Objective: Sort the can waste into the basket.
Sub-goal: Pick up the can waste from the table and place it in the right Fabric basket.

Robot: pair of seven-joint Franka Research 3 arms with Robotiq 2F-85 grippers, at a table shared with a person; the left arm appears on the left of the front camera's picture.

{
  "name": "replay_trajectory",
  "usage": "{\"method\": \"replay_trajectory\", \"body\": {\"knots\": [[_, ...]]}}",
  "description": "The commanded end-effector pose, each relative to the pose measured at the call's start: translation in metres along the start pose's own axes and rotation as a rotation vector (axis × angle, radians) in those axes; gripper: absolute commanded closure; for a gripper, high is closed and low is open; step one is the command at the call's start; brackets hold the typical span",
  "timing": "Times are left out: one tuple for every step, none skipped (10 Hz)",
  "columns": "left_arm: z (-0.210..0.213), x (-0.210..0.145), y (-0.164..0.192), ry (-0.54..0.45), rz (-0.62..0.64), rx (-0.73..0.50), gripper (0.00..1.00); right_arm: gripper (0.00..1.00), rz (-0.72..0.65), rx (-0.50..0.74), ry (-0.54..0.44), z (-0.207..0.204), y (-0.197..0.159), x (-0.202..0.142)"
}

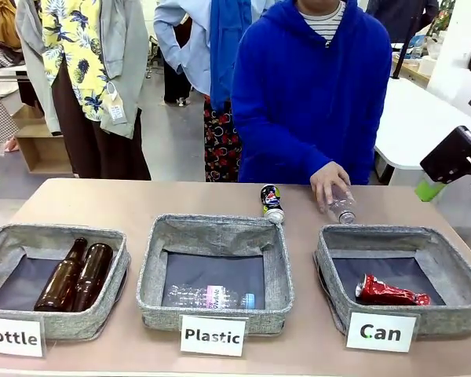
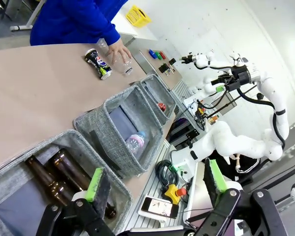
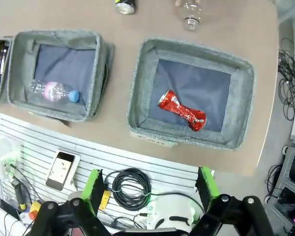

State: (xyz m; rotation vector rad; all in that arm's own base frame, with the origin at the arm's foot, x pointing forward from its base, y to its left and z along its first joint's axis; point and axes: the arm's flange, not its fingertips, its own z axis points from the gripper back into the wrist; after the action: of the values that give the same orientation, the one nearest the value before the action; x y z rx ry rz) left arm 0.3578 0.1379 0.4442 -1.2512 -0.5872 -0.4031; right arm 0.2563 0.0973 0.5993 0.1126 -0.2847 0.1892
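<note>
- Red crushed can lies in the Can basket, so it looks sorted.
- Your dark can waits on the table, beside the person's hand.
- Empty and wide open: left end effector, right end effector.

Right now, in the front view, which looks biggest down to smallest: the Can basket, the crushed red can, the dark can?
1. Can basket
2. crushed red can
3. dark can; farther off, so the cans' real order is unsure.

Table — baskets, dark can, bottle.
</note>
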Motion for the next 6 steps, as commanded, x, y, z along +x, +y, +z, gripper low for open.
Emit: {"method": "replay_trajectory", "body": {"knots": [[0.001, 0.0, -0.004, 0.005, 0.007, 0.002, 0.0, 0.0, 0.162, 0.217, -0.004, -0.01, -0.03, 0.02], [0.001, 0.0, -0.004, 0.005, 0.007, 0.002, 0.0, 0.0, 0.217, 0.331, -0.026, -0.006, -0.066, 0.012], [0.001, 0.0, -0.004, 0.005, 0.007, 0.002, 0.0, 0.0, 0.207, 0.525, -0.074, -0.004, -0.118, -0.002], [0.001, 0.0, -0.004, 0.005, 0.007, 0.002, 0.0, 0.0, 0.13, 0.702, -0.137, -0.011, -0.165, -0.016], [0.001, 0.0, -0.004, 0.005, 0.007, 0.002, 0.0, 0.0, -0.028, 0.832, -0.211, -0.022, -0.205, -0.031], [0.001, 0.0, -0.004, 0.005, 0.007, 0.002, 0.0, 0.0, -0.164, 1.025, -0.345, -0.033, -0.236, -0.048]]}}
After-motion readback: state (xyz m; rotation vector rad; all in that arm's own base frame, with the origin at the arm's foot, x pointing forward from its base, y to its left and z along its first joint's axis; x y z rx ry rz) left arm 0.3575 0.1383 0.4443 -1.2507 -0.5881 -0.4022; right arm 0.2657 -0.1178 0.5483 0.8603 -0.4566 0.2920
